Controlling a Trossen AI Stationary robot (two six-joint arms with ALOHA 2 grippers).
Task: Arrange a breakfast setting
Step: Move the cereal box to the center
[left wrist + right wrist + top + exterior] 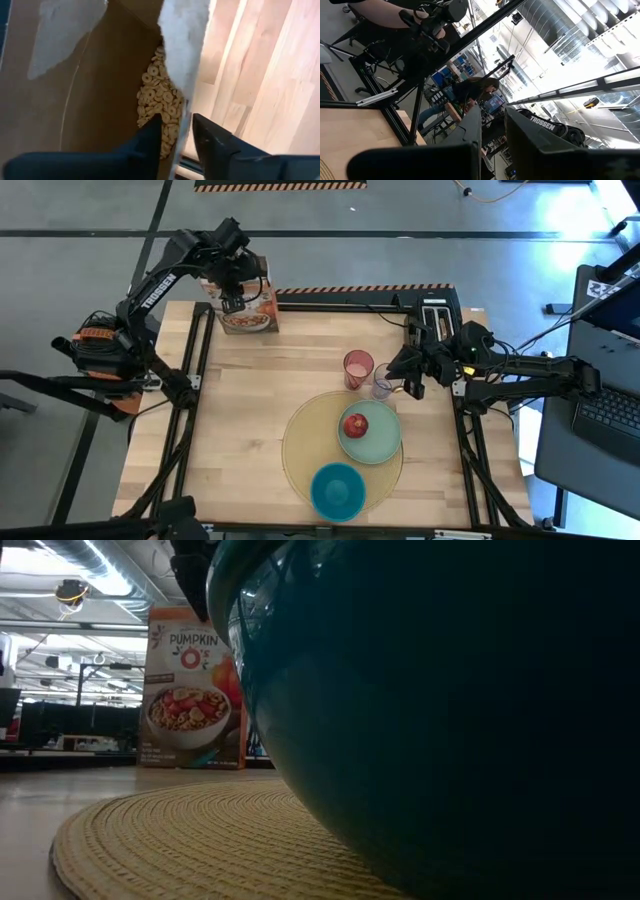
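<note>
The left claw [240, 302] is at the open top of the cereal box [248, 308], which stands at the desk's [250, 420] far edge, well apart from the mat [300, 442]. In the left wrist view its 2 fingers [150, 142] straddle the box's side wall, not yet shut on it, with cereal rings [157, 100] showing inside.

The round yellow mat lies on the desk. On it sit the green plate [378, 442] with the red apple [355, 424] on top, and the blue bowl [338, 490] at the mat's near edge. The pink cup [358, 367] and the clear mug [383, 383] stand just beyond the mat's far rim.

The right claw [412, 376] sits just beside the mug, its fingers [470, 130] narrow with a slim gap; they hold nothing.
</note>
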